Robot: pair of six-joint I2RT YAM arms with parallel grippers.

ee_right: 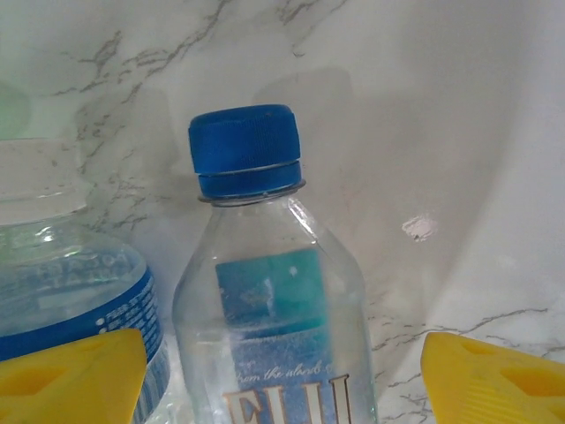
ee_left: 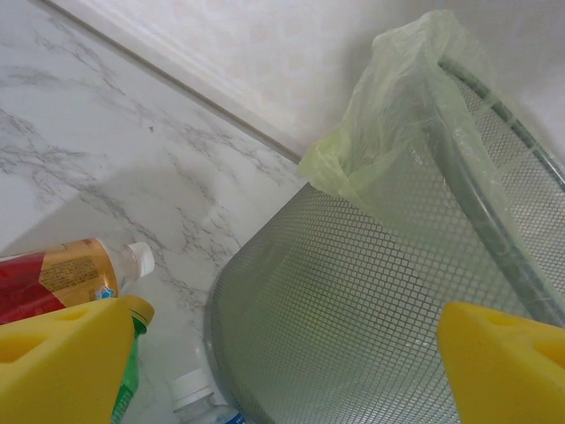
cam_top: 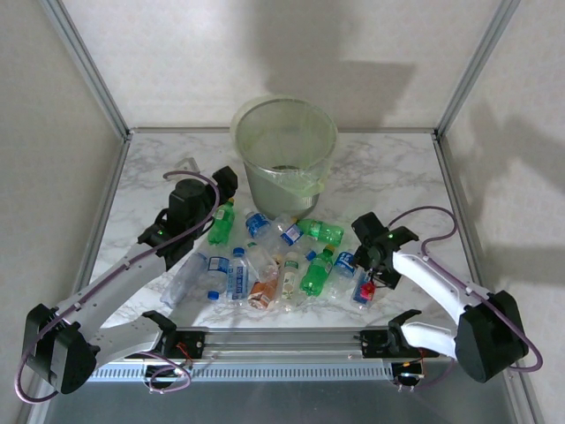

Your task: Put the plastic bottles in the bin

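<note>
The bin (cam_top: 282,150), a pale-green mesh basket with a thin liner bag (ee_left: 388,115), stands at the back centre. Several plastic bottles (cam_top: 265,265) lie scattered in front of it. My left gripper (cam_top: 222,184) hovers by the bin's left side, open and empty (ee_left: 281,340), facing the mesh wall (ee_left: 371,291). Below it lie a red-labelled bottle (ee_left: 53,274), a green one with a yellow cap (ee_left: 134,311) and a white-capped clear one (ee_left: 190,389). My right gripper (cam_top: 375,265) is open (ee_right: 281,353) around a clear blue-capped bottle (ee_right: 265,291), with a gap on the right side.
A second clear bottle with a blue band (ee_right: 71,283) lies tight against the left finger of the right gripper. Metal frame posts (cam_top: 88,71) and white walls close in the marble table (cam_top: 397,177). A rail (cam_top: 282,340) runs along the near edge.
</note>
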